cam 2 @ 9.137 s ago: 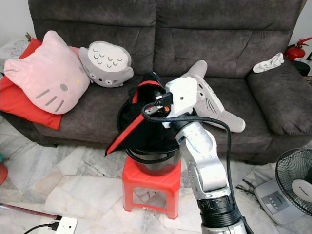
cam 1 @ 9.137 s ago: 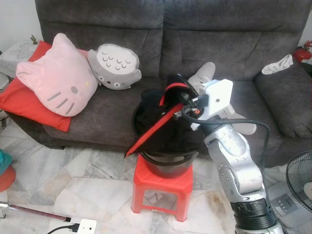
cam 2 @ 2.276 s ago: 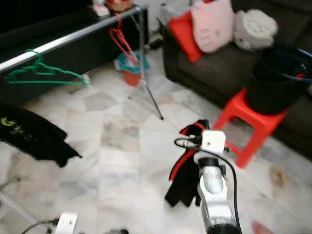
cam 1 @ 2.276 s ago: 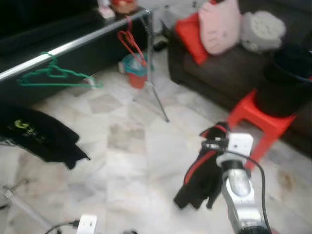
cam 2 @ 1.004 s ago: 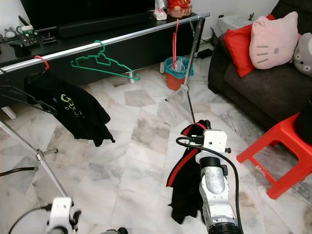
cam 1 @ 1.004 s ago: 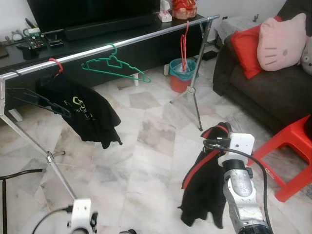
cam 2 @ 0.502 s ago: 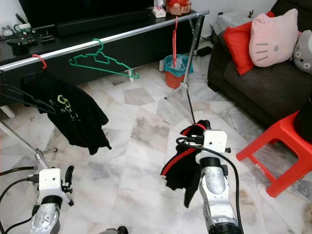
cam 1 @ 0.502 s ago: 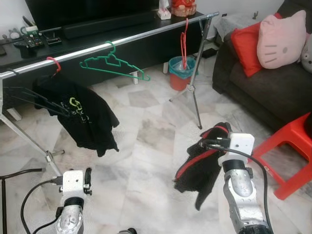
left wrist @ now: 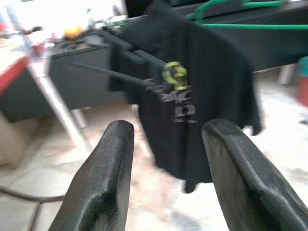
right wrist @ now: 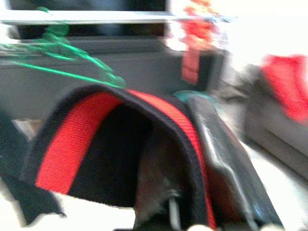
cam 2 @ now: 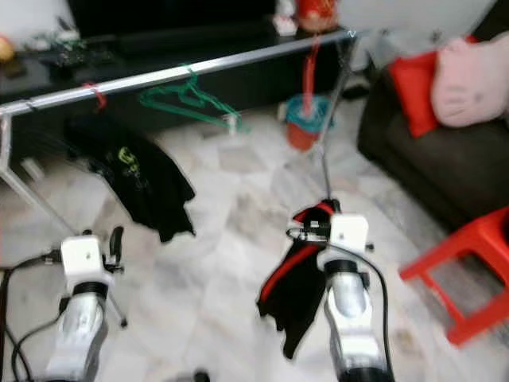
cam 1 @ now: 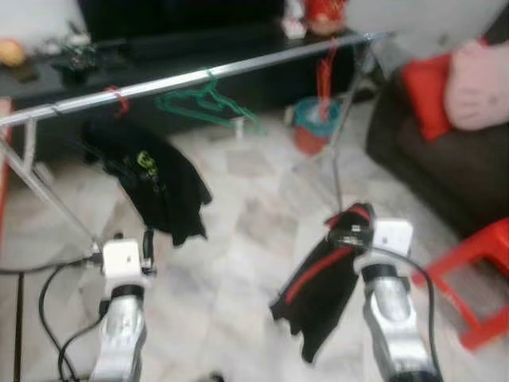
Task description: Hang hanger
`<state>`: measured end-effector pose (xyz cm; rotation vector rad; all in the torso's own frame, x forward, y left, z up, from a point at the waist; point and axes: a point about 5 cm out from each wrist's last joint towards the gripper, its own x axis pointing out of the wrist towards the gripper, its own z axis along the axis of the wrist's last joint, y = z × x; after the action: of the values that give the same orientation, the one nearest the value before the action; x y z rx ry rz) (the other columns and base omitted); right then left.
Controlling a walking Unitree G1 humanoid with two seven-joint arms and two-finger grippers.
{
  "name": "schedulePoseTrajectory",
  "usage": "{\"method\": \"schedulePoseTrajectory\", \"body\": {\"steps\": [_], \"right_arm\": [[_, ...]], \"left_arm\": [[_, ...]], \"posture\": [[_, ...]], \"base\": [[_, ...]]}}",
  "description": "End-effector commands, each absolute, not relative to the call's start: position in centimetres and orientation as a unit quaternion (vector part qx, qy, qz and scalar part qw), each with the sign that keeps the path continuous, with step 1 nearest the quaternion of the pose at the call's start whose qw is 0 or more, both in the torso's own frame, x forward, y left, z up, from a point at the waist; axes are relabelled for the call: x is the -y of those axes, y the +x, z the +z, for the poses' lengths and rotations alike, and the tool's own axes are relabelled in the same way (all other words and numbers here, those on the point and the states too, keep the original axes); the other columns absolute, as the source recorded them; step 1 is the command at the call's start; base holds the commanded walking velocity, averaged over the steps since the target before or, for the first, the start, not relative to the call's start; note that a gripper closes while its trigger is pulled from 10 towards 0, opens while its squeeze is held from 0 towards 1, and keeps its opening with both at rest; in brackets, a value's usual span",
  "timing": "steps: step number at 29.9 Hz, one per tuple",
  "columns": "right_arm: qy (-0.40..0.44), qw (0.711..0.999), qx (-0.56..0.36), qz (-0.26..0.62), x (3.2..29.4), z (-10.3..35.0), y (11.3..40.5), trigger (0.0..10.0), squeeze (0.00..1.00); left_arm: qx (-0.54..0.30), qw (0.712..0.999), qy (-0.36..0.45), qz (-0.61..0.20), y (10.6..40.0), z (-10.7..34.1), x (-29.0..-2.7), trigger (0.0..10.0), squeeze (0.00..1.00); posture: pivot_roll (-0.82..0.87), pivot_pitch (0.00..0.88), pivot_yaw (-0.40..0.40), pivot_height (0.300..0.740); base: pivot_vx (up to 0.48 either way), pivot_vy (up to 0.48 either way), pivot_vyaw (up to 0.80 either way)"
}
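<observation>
Black-and-red garment (cam 1: 318, 294) hangs pinched in right claw (cam 1: 347, 233); left claw (left wrist: 168, 178) spread.

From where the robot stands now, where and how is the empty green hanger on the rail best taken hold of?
Probably at the sloping shoulder arm of the green hanger, just below its hook, coming from the front. It hangs empty on the silver rail, so its thin bars lie open. The open left end effector is free; the right end effector holds the black and red garment.

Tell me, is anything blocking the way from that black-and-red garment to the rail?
Nothing visible does. The right gripper holds the black-and-red garment over open floor, and the rail has a bare stretch between the green hanger and red hanger.
</observation>
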<state>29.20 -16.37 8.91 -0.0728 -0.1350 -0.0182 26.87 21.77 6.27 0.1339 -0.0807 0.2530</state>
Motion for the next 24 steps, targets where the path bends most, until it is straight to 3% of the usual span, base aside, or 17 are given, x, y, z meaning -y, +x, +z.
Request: {"method": "schedulePoseTrajectory", "body": {"steps": [1,21,24], "right_arm": [[-0.029,0.996,0.081,-0.023,17.2,9.4,29.1,10.0,0.0],[-0.016,0.997,0.075,-0.015,16.9,9.3,29.3,10.0,0.0],[-0.016,0.997,0.074,-0.016,16.9,9.3,29.3,10.0,0.0]], "left_arm": [[0.036,0.989,0.058,0.13,26.8,6.1,-21.6,10.0,0.0],[0.037,0.988,0.053,0.14,26.9,7.0,-22.4,10.0,0.0],[0.034,0.988,0.048,0.141,27.1,7.1,-22.5,10.0,0.0]], "posture": [[0.01,0.059,-0.002,0.74],[0.01,0.073,-0.004,0.74],[0.01,0.076,-0.006,0.74]], "base": [[0.251,0.0,0.0],[0.259,0.0,0.0],[0.0,0.29,0.0]]}}
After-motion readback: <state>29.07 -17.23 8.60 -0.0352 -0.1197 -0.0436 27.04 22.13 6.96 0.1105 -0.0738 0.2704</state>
